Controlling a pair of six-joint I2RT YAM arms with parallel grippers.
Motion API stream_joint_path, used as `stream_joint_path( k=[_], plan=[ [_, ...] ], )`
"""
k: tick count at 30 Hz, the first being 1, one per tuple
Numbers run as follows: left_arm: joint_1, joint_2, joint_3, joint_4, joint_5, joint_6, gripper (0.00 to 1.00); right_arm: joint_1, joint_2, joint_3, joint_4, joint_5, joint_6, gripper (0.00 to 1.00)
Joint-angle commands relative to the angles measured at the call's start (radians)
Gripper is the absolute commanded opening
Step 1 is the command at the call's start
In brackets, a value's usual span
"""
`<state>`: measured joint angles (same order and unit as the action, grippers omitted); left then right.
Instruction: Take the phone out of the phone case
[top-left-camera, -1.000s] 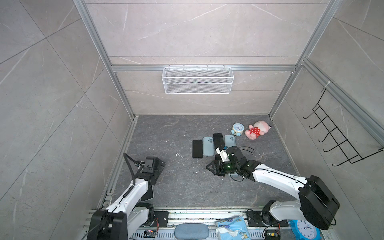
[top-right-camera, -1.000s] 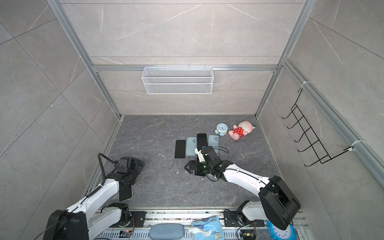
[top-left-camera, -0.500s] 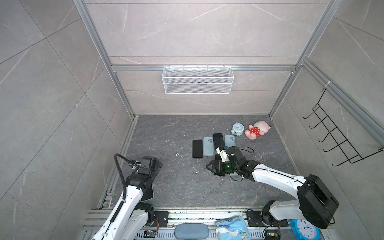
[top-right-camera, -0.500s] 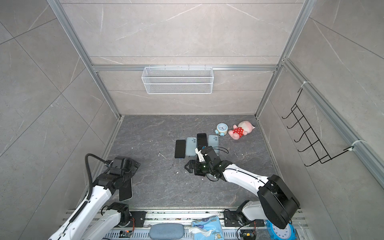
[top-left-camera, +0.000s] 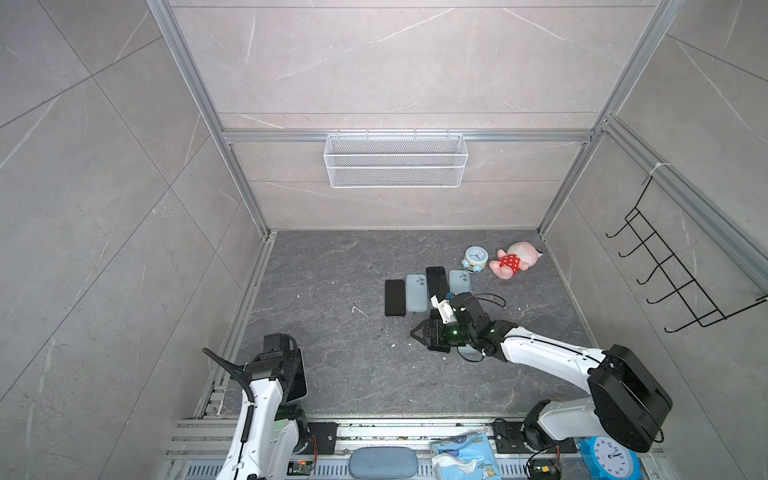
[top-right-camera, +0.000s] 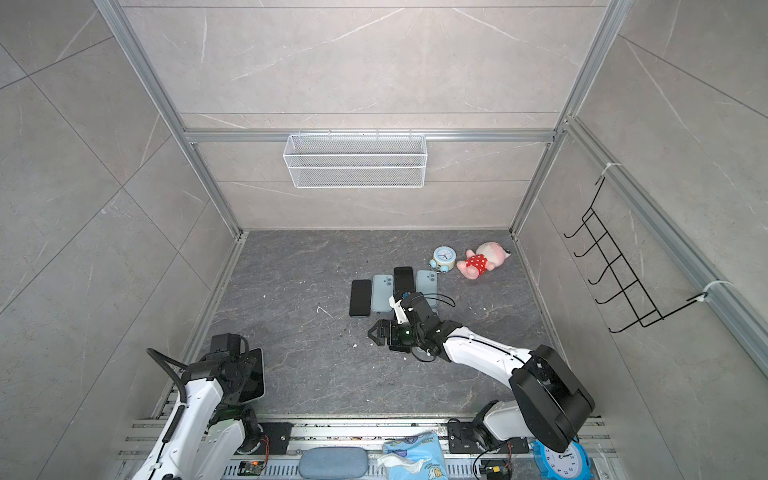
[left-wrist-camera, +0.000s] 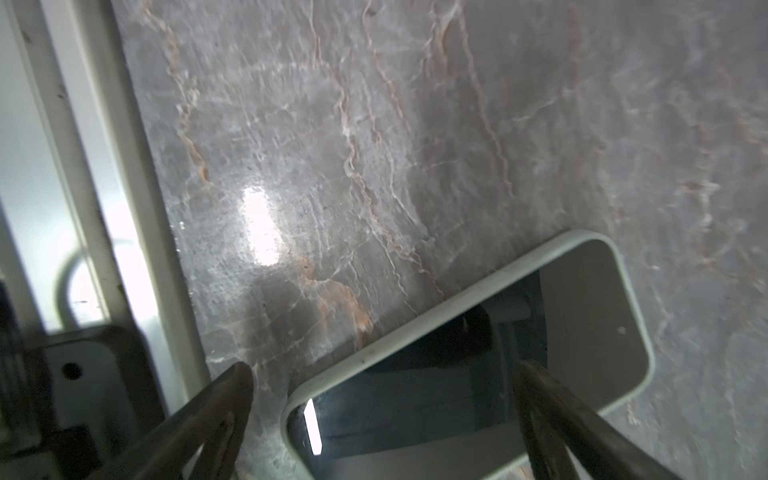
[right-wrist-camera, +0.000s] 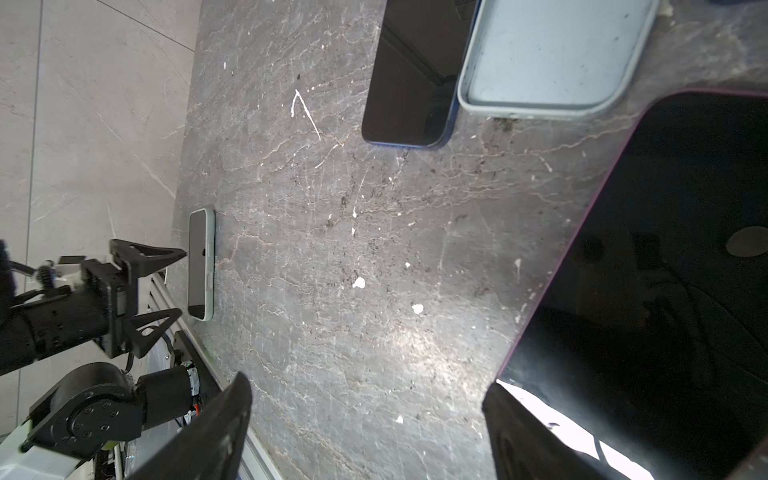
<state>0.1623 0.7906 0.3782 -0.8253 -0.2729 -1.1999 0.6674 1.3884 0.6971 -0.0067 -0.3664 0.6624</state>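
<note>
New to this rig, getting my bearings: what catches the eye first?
A pink plush toy in red lies far right on the floor beside a blue alarm clock. Mid-floor, dark phones and pale blue cases lie in a row, the open right gripper close by. The open left gripper hovers over a cased phone by the left rail.

Three bare phones (top-left-camera: 395, 298) (top-left-camera: 436, 279) (right-wrist-camera: 673, 291), one cased phone (left-wrist-camera: 582, 316), three light-blue cases (top-left-camera: 417, 293) (top-left-camera: 460, 282), two alarm clocks (top-left-camera: 475, 258) (top-left-camera: 609, 457), one plush toy (top-left-camera: 515, 259), one wire basket (top-left-camera: 395, 160).
</note>
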Motion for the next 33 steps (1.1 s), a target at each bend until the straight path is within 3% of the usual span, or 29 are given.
stream_joint_path(
  k=[1, 5, 9, 13, 17, 21, 25, 29, 33],
  plan=[
    [0.009, 0.024, -0.031, 0.143, 0.120, 0.043, 1.00, 0.005, -0.024, -0.015, -0.017, 0.007, 0.000, 0.89],
    [0.009, 0.064, -0.112, 0.411, 0.299, 0.055, 1.00, 0.006, -0.015, -0.012, -0.014, 0.007, 0.002, 0.89],
    [-0.024, 0.123, -0.133, 0.539, 0.397, 0.049, 0.99, 0.005, -0.011, -0.009, -0.006, 0.009, 0.009, 0.89],
    [-0.231, 0.211, -0.107, 0.688, 0.359, 0.010, 1.00, 0.006, 0.015, 0.000, 0.012, 0.007, 0.017, 0.89],
    [-0.318, 0.333, -0.002, 0.647, 0.325, 0.027, 0.99, 0.008, 0.041, 0.005, 0.030, -0.005, 0.032, 0.88],
    [-0.342, 0.315, 0.135, 0.348, 0.203, 0.149, 0.99, 0.010, 0.019, -0.009, 0.023, 0.005, 0.033, 0.88],
    [-0.360, 0.383, 0.198, 0.250, 0.184, 0.277, 1.00, 0.011, 0.018, -0.015, 0.029, 0.009, 0.039, 0.88],
    [-0.547, 0.536, 0.320, 0.138, 0.029, 0.316, 1.00, 0.014, 0.009, 0.001, 0.030, 0.002, 0.047, 0.88],
    [-0.592, 0.637, 0.357, 0.120, 0.009, 0.354, 1.00, 0.018, -0.013, 0.013, 0.007, 0.009, 0.041, 0.88]
  ],
)
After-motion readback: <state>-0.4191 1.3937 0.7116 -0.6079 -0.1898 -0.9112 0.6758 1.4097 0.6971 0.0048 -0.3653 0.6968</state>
